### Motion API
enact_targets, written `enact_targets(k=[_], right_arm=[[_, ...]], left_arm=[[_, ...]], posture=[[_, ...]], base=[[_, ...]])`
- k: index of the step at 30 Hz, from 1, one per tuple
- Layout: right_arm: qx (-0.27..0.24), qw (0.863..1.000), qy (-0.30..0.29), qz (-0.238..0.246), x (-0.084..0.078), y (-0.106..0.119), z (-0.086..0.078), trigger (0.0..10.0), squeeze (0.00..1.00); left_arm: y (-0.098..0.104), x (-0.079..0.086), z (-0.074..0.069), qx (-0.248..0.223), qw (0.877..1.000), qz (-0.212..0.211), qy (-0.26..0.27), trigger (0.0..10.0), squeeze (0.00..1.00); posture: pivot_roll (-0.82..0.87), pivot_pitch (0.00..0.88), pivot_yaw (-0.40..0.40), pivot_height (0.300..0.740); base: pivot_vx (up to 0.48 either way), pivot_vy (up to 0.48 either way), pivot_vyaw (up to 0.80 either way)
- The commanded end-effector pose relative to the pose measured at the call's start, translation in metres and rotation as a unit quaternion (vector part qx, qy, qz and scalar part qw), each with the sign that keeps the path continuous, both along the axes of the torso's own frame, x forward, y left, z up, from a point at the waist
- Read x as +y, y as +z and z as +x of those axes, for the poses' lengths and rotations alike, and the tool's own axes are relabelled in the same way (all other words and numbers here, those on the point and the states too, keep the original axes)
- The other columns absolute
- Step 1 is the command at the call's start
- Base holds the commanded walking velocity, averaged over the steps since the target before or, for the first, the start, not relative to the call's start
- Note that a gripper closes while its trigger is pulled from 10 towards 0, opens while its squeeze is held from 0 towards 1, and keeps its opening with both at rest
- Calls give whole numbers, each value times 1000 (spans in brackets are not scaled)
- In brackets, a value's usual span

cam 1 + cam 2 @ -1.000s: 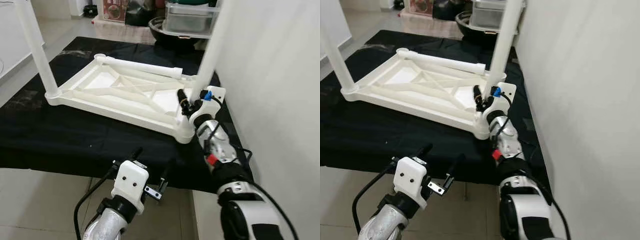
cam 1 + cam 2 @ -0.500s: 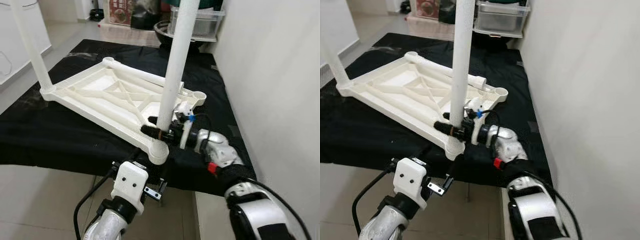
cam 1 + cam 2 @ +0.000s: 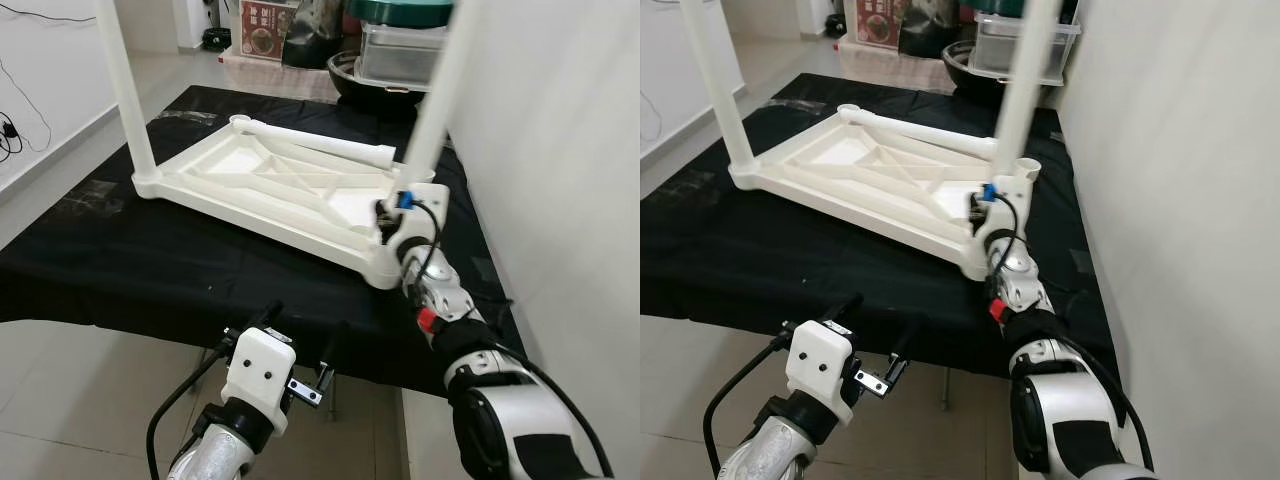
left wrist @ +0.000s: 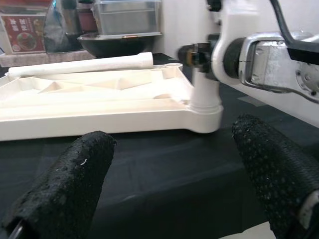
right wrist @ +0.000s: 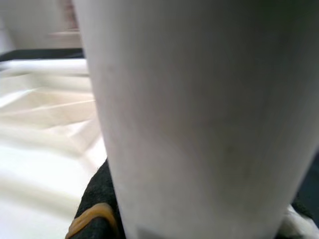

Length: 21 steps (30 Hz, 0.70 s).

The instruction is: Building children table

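My left end effector (image 3: 298, 345): white housing, two screws, rough black fingers (image 4: 65, 179), black cable. My silver right arm (image 3: 440, 295) carries red and blue tabs.

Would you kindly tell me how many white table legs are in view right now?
3: one upright leg at the tabletop's left corner, one upright leg held by the right gripper at the right, and one loose leg lying along its far edge.

You see a white wall (image 3: 560, 150) on the right, pale floor tiles (image 3: 60, 400), and storage boxes (image 3: 400, 60) stacked behind.
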State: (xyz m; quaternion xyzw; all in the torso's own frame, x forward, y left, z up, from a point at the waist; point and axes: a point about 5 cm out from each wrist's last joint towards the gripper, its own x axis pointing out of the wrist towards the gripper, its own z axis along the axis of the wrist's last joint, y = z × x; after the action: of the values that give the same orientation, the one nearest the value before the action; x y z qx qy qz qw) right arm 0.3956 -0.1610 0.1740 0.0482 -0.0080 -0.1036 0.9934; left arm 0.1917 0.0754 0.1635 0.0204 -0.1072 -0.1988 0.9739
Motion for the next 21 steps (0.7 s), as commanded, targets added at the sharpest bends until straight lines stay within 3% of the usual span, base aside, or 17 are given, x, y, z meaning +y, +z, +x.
enact_targets(k=[1, 5, 6, 7, 9, 10, 12, 13, 14, 15, 16, 17, 19, 21], right_arm=[[49, 995, -84, 8, -10, -19, -9, 0, 0], [61, 993, -99, 19, -1, -25, -14, 0, 0], [55, 995, -75, 40, 10, -25, -13, 9412, 0], [33, 997, -41, 56, 20, -19, -11, 10000, 0], [17, 997, -22, 65, 27, -14, -10, 10000, 0], [-16, 998, 12, 64, 34, -4, -8, 10000, 1000], [-42, 997, 28, 64, 39, 5, -6, 10000, 1000], [-69, 994, 60, 60, 43, 15, -4, 10000, 298], [-69, 994, 60, 60, 43, 15, -4, 10000, 298], [-82, 985, 137, 70, 54, 22, -2, 10000, 0], [-87, 976, 185, 78, 62, 25, -2, 10000, 0], [-92, 952, 279, 82, 70, 29, -4, 10000, 0], [-92, 952, 279, 82, 70, 29, -4, 10000, 0], [-91, 905, 408, 77, 74, 32, -11, 10000, 0]], left_arm=[[-2, 0, 1, 7, 1000, 7, 0, 10000, 0], [-2, 0, 1, 7, 1000, 7, 0, 10000, 0], [-2, 0, 1, 7, 1000, 7, 0, 10000, 0], [-2, 0, 1, 7, 1000, 7, 0, 10000, 0], [-2, 0, 1, 7, 1000, 7, 0, 10000, 0], [-3, 0, 1, 7, 1000, 7, 1, 10000, 0], [-2, 0, 1, 7, 1000, 7, 1, 10000, 0], [-3, 0, 2, 7, 1000, 7, 1, 10000, 0], [-3, 0, 2, 7, 1000, 7, 1, 10000, 0], [-3, 0, 2, 8, 1000, 7, 1, 10000, 0], [-3, 0, 2, 8, 1000, 7, 1, 10000, 0], [-3, 0, 2, 8, 1000, 6, 1, 10000, 0], [-3, 0, 2, 8, 1000, 6, 1, 10000, 0], [-3, 0, 2, 8, 1000, 6, 1, 10000, 0]], posture=[[114, 83, -104, 740], [114, 83, -104, 740], [113, 86, -103, 740], [111, 87, -100, 740], [111, 87, -100, 740], [111, 86, -102, 740], [111, 87, -103, 740], [110, 88, -101, 740], [110, 88, -101, 740], [110, 89, -103, 740], [110, 89, -103, 740], [113, 89, -101, 740], [113, 89, -101, 740], [109, 88, -102, 740]], base=[[0, 0, 0], [0, 0, 0], [0, 0, 0], [0, 0, 0], [0, 0, 0], [0, 0, 0], [0, 0, 0], [0, 0, 0], [0, 0, 0], [0, 0, 0], [0, 0, 0], [0, 0, 0], [0, 0, 0], [0, 0, 0]])
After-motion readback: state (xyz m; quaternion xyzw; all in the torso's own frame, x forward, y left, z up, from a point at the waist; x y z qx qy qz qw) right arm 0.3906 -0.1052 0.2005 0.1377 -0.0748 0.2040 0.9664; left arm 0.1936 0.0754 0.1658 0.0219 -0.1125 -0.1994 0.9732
